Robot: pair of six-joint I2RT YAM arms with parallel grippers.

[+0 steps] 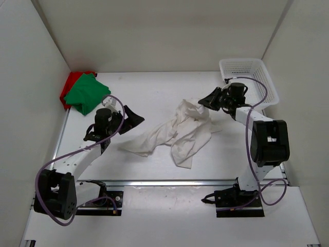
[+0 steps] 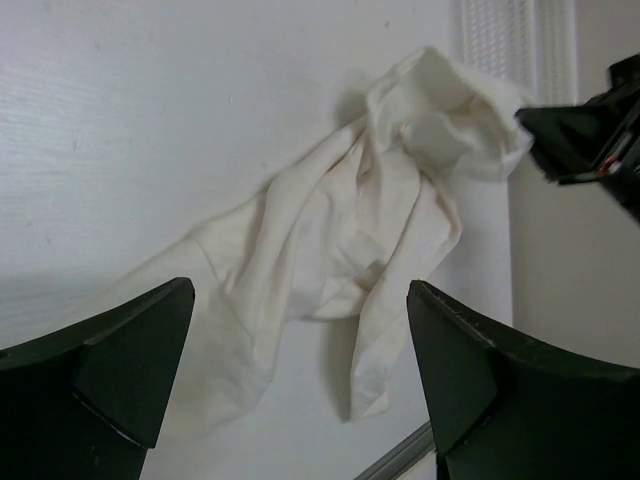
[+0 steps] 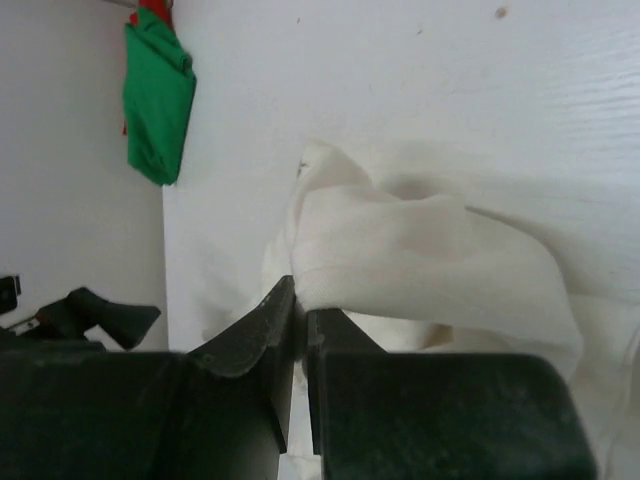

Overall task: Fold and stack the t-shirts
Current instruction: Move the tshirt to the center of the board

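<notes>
cloth of the white t-shirt [image 1: 177, 133] lies crumpled at the frame centre, long axis running lower left to upper right. the right gripper [image 1: 202, 102] pinches its upper right end; the left gripper [image 1: 132, 121], jaws spread wide, is nearer to the free lower left tail.

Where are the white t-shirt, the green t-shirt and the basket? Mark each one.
white t-shirt [image 1: 177, 131], top view, middle of the crumpled cloth.
green t-shirt [image 1: 87, 94], top view, centre of its folded top.
basket [image 1: 242, 60], top view, far rim.
</notes>
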